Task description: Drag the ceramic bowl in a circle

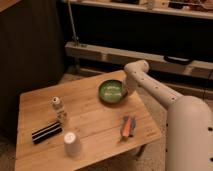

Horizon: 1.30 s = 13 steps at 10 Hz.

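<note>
One gripper [128, 91] sits at the rim of the green ceramic bowl [112, 92]; its hold cannot be told. Better a small, slow circle, clear of the far edge of the table [95, 120].

A wooden table [95, 125] stands before a dark wall [30, 50] and shelving [145, 10] in dim light.
</note>
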{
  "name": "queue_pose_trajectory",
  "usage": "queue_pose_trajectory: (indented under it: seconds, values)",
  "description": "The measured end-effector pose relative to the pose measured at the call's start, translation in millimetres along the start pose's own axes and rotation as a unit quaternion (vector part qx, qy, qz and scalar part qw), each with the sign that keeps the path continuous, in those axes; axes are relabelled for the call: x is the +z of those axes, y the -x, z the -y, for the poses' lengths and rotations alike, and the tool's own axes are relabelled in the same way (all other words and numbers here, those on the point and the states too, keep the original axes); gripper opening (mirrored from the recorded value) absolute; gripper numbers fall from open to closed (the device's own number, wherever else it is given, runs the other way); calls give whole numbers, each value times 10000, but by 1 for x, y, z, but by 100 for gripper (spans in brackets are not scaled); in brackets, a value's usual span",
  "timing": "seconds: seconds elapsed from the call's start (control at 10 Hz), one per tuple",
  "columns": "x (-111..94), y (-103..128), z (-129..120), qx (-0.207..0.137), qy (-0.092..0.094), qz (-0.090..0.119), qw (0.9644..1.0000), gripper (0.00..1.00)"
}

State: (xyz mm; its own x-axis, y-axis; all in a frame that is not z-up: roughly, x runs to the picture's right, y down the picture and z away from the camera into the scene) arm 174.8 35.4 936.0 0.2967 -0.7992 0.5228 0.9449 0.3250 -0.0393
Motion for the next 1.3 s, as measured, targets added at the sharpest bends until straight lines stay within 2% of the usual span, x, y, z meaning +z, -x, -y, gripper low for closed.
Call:
queue_pose_trajectory:
  seconds: [0.2,0.4,0.5,0.6,0.8,0.9,1.1,1.3]
  values:
    - [-9,28,0,-330,-101,116,9993,0]
    - [-10,72,10,-760,-132,289,9966,0]
    - [-9,95,12,-944,-128,387,9947,0]
    - [-2,127,13,-1163,-138,574,9915,0]
    - [6,159,16,-1452,-234,784,9860,0]
    - [10,169,29,-1632,-341,867,9822,0]
    - [13,174,58,-1856,-497,894,9773,0]
    - [10,177,116,-2194,-717,841,9694,0]
